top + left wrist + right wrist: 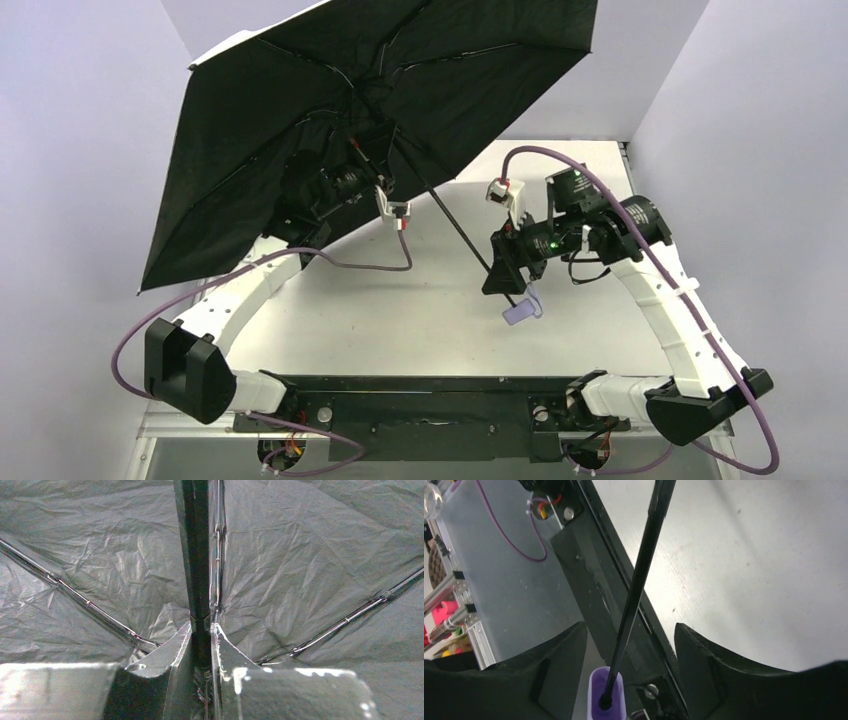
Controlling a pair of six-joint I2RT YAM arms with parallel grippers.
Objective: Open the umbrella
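1 umbrella [330, 110]: 1 black shaft [460, 230], 1 lavender handle [522, 308]. The left wrist view shows 3 ribs [85, 602]; overhead they are too tangled to count. 2 robot arms: left arm [240, 300], right arm [680, 310]. 2 claws, 2 fingers each: left claw [202, 650], right claw [630, 635]. 2 purple cables: left cable [350, 267], right cable [775, 440]. 1 desk [400, 320].

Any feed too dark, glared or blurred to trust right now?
Top external: evenly lit, sharp, but the umbrella shows black, with little detail underneath. Left wrist: dim, all dark fabric; left gripper's fingers blurred, with glare patches. Right wrist: shaft sharp, table glaring, right gripper's fingers soft dark silhouettes.
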